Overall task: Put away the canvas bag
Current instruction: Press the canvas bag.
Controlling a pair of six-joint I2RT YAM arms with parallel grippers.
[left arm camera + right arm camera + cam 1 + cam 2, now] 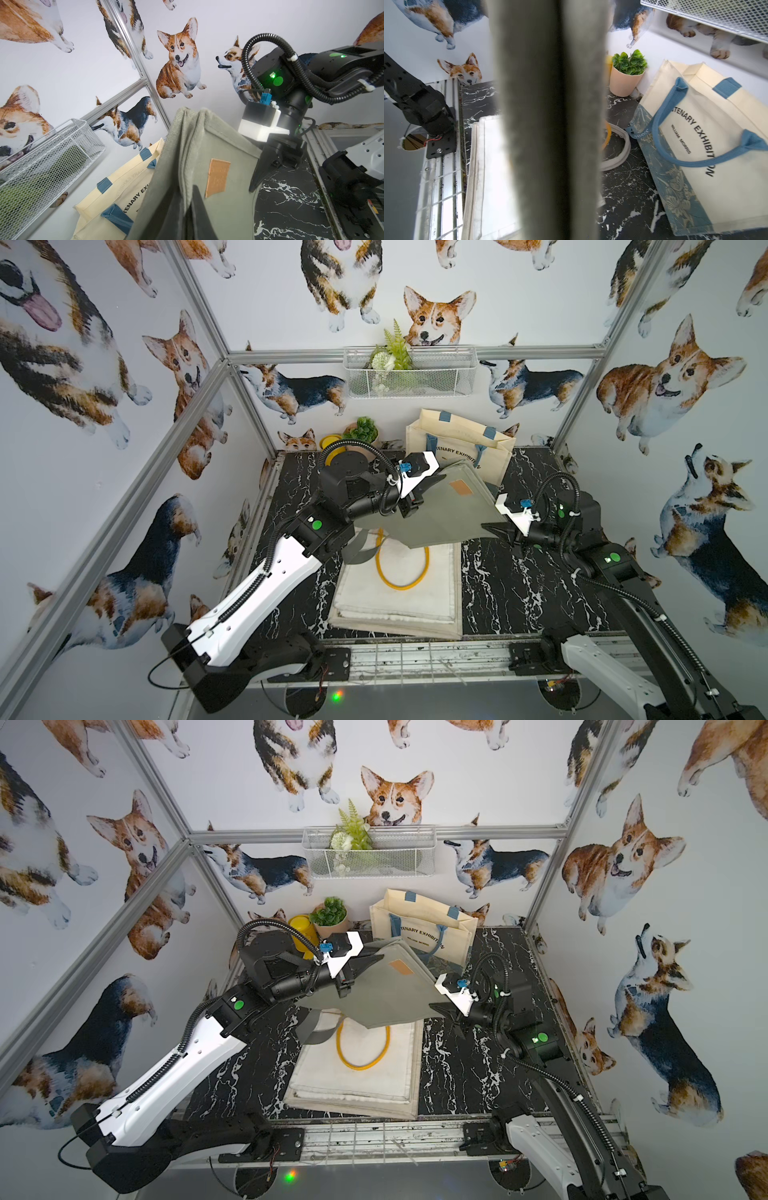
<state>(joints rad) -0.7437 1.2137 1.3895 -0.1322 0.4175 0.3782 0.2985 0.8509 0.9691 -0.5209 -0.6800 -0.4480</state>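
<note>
The grey-green canvas bag with a tan patch hangs folded above the table, stretched between both arms. My left gripper is shut on its folded top edge at the back left. My right gripper is shut on the bag's right edge. In the right wrist view the bag's fabric fills the middle and hides the jaws. A grey handle of the bag dangles below the left arm.
A cream tote with blue handles stands open just behind the held bag. A stack of folded white bags with a yellow handle loop lies underneath. A wire basket hangs on the back wall. A potted plant stands back left.
</note>
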